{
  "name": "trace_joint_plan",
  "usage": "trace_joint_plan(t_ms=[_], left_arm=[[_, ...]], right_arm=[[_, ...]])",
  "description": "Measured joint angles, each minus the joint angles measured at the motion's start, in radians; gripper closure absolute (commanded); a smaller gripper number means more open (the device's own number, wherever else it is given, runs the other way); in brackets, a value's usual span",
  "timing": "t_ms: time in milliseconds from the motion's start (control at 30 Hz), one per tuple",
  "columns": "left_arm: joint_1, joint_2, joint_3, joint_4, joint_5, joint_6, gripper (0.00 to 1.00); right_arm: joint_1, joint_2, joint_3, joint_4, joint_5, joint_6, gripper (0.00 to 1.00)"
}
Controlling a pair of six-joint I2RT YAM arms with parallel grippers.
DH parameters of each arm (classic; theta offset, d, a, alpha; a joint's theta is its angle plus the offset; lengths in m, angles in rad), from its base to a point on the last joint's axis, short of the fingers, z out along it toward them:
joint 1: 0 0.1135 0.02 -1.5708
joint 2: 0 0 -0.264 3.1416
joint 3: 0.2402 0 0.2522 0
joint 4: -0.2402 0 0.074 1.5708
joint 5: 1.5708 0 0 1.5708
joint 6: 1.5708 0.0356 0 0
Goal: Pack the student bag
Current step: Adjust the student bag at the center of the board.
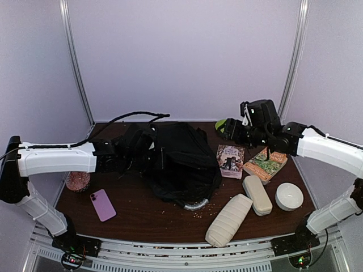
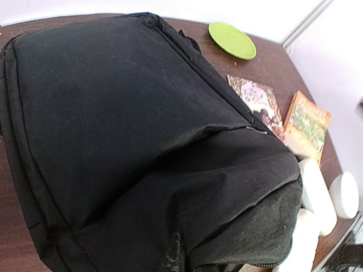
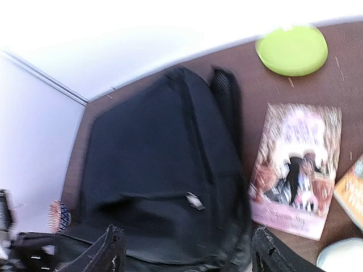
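Bag [image 1: 181,164] sits mid-tabletop. Its long axis runs back to front, skewed slightly right, and the silvery rim [image 1: 195,204] of the mouth faces the near edge.

Left jaws are at the bag's left flank, touching or just beside it. It's dark on dark from above, and the left wrist view shows mostly bag and no clear fingers, so I cannot tell if they're apart or together.

Right jaws are apart with nothing between them. The fingers [image 3: 113,252] hover off the bag's back-right corner, with a book [image 1: 229,160] just right of the bag.

My read: left jaws are nearer. The mouth points toward the bases, so the next grab belongs at that near end.
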Motion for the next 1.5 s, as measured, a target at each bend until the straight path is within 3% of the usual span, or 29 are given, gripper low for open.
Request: trace_joint_plan(t_ms=[100,200,400,633,800,1100,1367,1500], left_arm=[[0.0,-0.038,-0.038,0.039,-0.025,-0.051,1.0],[-0.001,-0.093,-0.095,0.086,-0.067,-0.119,1.0],[-0.082,-0.183,-0.205,0.119,-0.227,-0.225,1.0],[-0.154,-0.196,-0.21,0.105,-0.362,-0.275,1.0],[-0.158,-0.201,-0.21,0.09,-0.407,-0.294,1.0],[-0.161,-0.193,-0.205,0.08,-0.421,-0.299,1.0],[-0.163,-0.189,-0.204,0.08,-0.42,-0.288,1.0],[-0.163,-0.192,-0.204,0.078,-0.42,-0.287,1.0]], right_arm=[[-0.027,0.01,-0.145,0.046,-0.032,0.077,0.24],[-0.043,0.078,-0.189,0.077,-0.091,0.159,0.24],[-0.045,0.203,-0.183,0.252,-0.242,0.314,0.26],[-0.033,0.363,-0.027,0.322,-0.386,0.397,0.26],[-0.025,0.352,-0.038,0.33,-0.401,0.41,0.26],[-0.019,0.131,-0.29,0.355,-0.302,0.484,0.26],[0.03,0.23,-0.271,0.472,-0.347,0.562,0.27],[0.04,0.306,-0.229,0.502,-0.383,0.592,0.37]])
